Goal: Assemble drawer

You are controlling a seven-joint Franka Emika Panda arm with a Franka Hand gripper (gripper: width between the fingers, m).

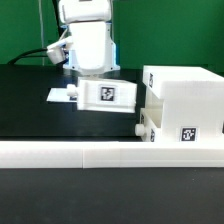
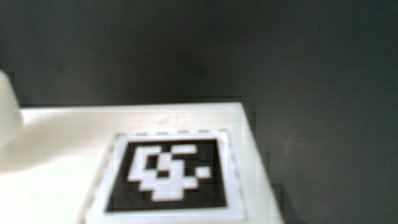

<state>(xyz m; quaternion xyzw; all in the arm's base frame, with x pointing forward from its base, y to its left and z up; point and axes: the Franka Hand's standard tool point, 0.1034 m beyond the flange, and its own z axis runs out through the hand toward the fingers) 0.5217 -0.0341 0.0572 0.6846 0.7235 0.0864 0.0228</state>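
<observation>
The drawer's large white cube housing (image 1: 185, 100) stands at the exterior view's right and has a marker on its front. A small white tray (image 1: 105, 95) with a marker is held above the black table left of the housing. A flat white piece (image 1: 62, 96) lies beside that tray. My white gripper (image 1: 88, 76) hangs directly over the tray and reaches its top edge. Its fingertips are hidden, shut on the tray. The wrist view shows a white surface (image 2: 71, 125) with a black-and-white marker (image 2: 169, 170) close below, and no fingers. A small white part (image 1: 143, 128) sticks out at the housing's lower left.
A long low white rail (image 1: 110, 152) runs across the front of the table. A green wall stands behind. Black cables hang from the arm at the exterior view's upper left. A rounded white object (image 2: 7, 110) shows at the edge of the wrist view.
</observation>
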